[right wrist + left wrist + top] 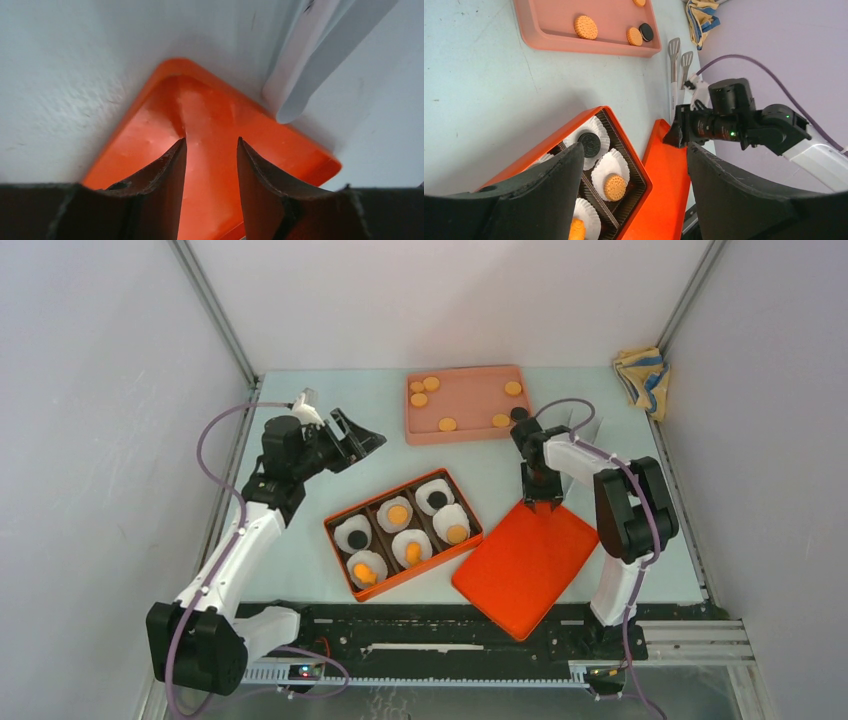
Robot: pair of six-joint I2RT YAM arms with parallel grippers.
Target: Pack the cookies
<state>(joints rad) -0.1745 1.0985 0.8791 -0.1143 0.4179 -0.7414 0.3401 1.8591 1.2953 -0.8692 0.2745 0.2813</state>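
Orange box [549, 143]: my landmark. It has dark dividers and six compartments in two rows of three.
Paper cups [610, 161]: white and fluted, one sitting in each compartment of the box.
Cookies, look: mostly small flat round discs, but two orange ones in the box are lumpy. The round orange ones have a stamped, biscuit-like face and a crimped edge. The black ones are darker, with ringed markings.
Cookies in the box [398, 512]: one lies in each cup, four orange and two black. The black ones are in the two end cups of the far row.
Cookies beyond the box [447, 424]: six orange and one black lie loose, spread over the floor of a pink tray [467, 436].
Pink tray: on the pale table [300, 575], beyond the box and apart from it.
Lid [525, 565]: orange and flat, just right of the box with its inside facing up.
My left gripper [634, 150]: above and left of the box, fingers spread wide with nothing between them.
My right gripper [210, 142]: over the lid's far corner, right of the box. The fingers [167, 172] are slightly parted and only lid surface shows in the narrow gap. I cannot tell whether they touch the lid.
Tongs [320, 45]: pale grey, on the table beyond the lid, right of the box.
Cloth [640, 375]: yellow and blue, crumpled, far to the right beyond the box.
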